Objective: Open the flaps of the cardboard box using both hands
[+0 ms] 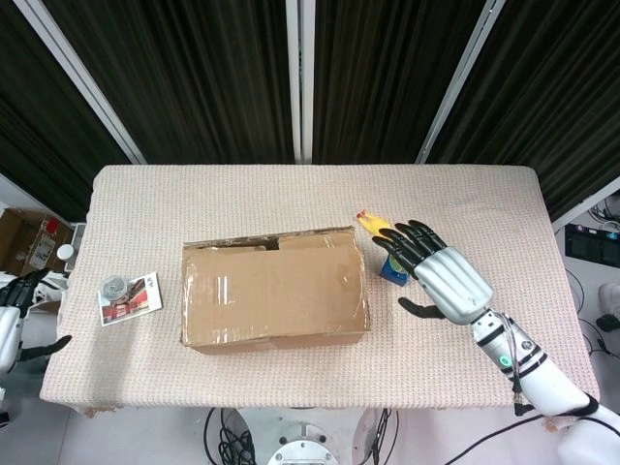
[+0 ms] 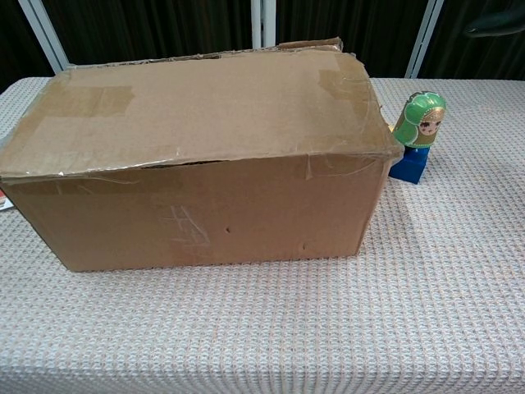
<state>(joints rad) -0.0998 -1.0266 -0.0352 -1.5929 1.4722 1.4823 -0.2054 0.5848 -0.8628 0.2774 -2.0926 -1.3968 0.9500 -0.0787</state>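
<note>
Right hand [image 1: 448, 276] spread, empty (left hand [image 1: 12, 325] seemingly likewise).

Lab test booth: black curtains [image 1: 213, 77], cloth-covered table [image 1: 465, 208], floor cables [image 1: 232, 436].

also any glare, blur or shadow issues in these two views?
Head view: sharp, evenly lit; the right hand shows no motion blur, and it hides part of the doll. Chest view: faint sheen on the tape along the cardboard box, soft shadow on the cloth to its right, nesting doll in focus.
</note>
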